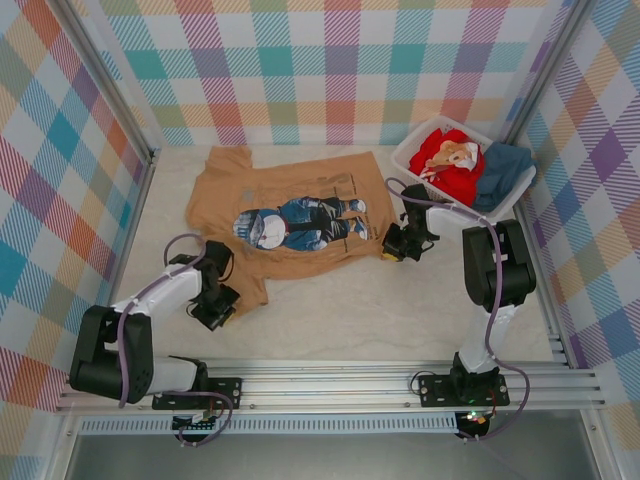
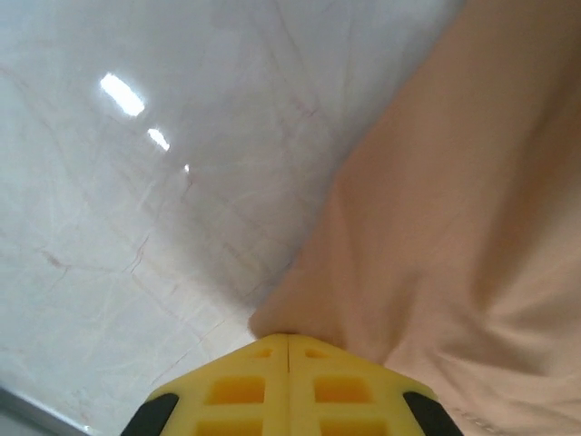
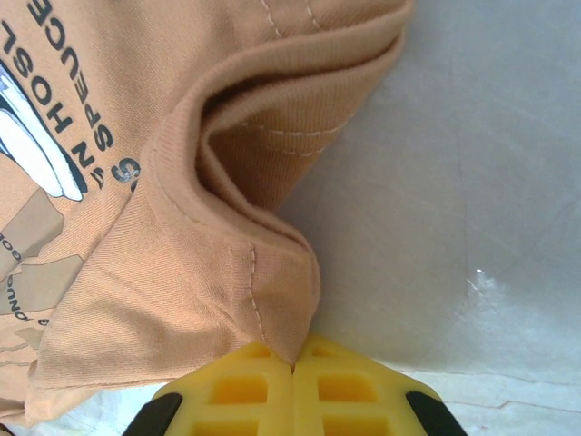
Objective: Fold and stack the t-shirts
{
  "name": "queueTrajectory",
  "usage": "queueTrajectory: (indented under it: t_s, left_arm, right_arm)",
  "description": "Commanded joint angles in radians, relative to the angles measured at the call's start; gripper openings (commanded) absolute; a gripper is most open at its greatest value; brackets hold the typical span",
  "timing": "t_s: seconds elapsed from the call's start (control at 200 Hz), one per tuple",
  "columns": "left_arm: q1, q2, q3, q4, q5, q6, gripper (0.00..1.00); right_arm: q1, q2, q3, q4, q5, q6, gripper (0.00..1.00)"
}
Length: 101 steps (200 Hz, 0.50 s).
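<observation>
Left gripper [image 1: 216, 306] and right gripper [image 1: 393, 245] each pinch shut on a near edge of the tan t-shirt [image 1: 290, 195], spread print-up mid-counter — light, limp cloth, best held at stitched hems. Counter [image 1: 340, 320] is smooth, glossy — cloth will likely slide; plaid walls [image 1: 300, 70] stand close, basket [image 1: 404, 160] at far right corner.

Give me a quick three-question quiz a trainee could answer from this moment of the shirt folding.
1. True or false: the tan shirt lies spread on the table with its print facing up.
2. What lies in the basket beside the red shirt? A: a dark teal shirt. B: a towel. C: nothing.
3. Fill in: the left gripper and the right gripper are each shut on an edge of the ___ shirt.

Key: 1 true; 2 A; 3 tan.
</observation>
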Motion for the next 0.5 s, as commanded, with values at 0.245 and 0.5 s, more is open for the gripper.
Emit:
queueTrajectory:
  t_s: [0.245,0.5]
  left_arm:
    - [-0.166,-0.278,-0.034,-0.217,-0.017,-0.295,0.0]
    - [-0.248,-0.347,-0.022,-0.251,-0.118,-0.36,0.08]
  right_arm:
    - [0.007,-0.001,0.015,-0.046,-0.004,-0.076,0.0]
    - [0.009,-0.023,0.018,-0.078,0.008,-0.126,0.0]
